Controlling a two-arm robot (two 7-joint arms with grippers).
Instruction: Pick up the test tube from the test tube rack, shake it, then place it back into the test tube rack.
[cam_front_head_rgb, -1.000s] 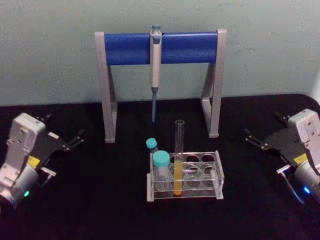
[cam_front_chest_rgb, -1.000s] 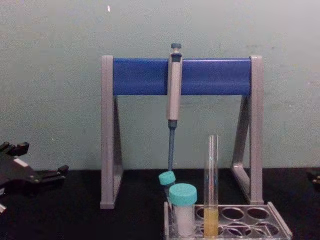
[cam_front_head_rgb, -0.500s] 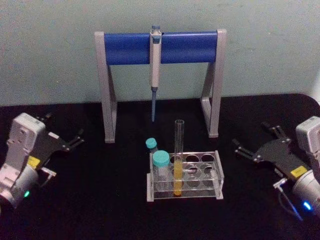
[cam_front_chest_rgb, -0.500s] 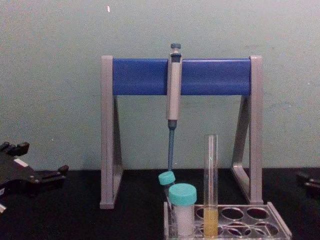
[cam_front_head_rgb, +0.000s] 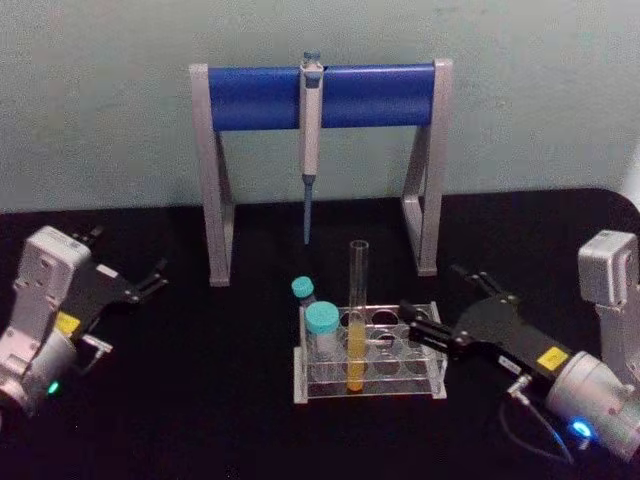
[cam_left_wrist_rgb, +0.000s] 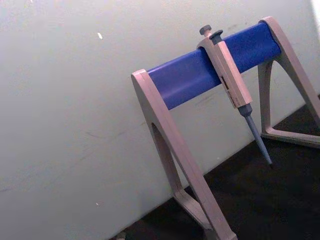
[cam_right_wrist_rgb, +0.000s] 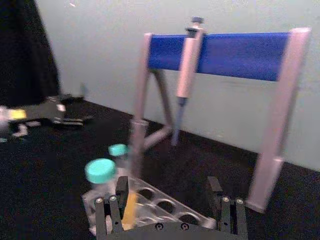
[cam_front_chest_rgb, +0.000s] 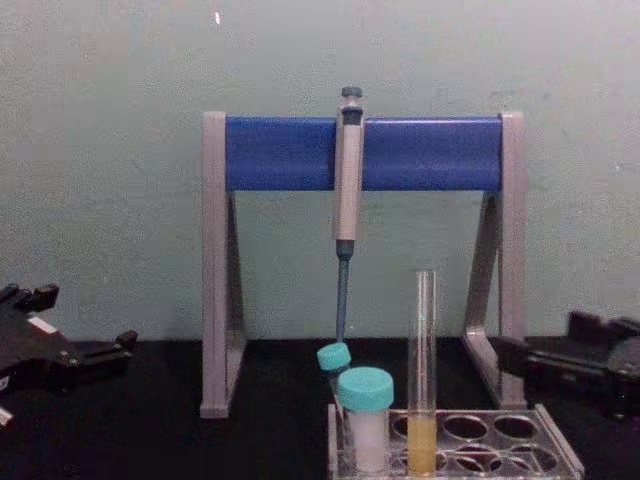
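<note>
The test tube stands upright in the clear test tube rack at the table's middle, with yellow liquid in its lower part. It also shows as the test tube in the rack. My right gripper is open and hovers over the rack's right end, fingers pointing at the tube, a short way from it. In the right wrist view the tube stands ahead, just inside one finger of that gripper. My left gripper rests open at the far left.
A blue-and-grey pipette stand spans the table behind the rack, with a grey pipette hanging from it, tip down. Two teal-capped vials stand in the rack's left end, beside the tube. The black table lies open around the rack.
My right gripper has swung in from the table's right side to the rack's right end, close to the tube. The left arm, tube and rack have not moved.
</note>
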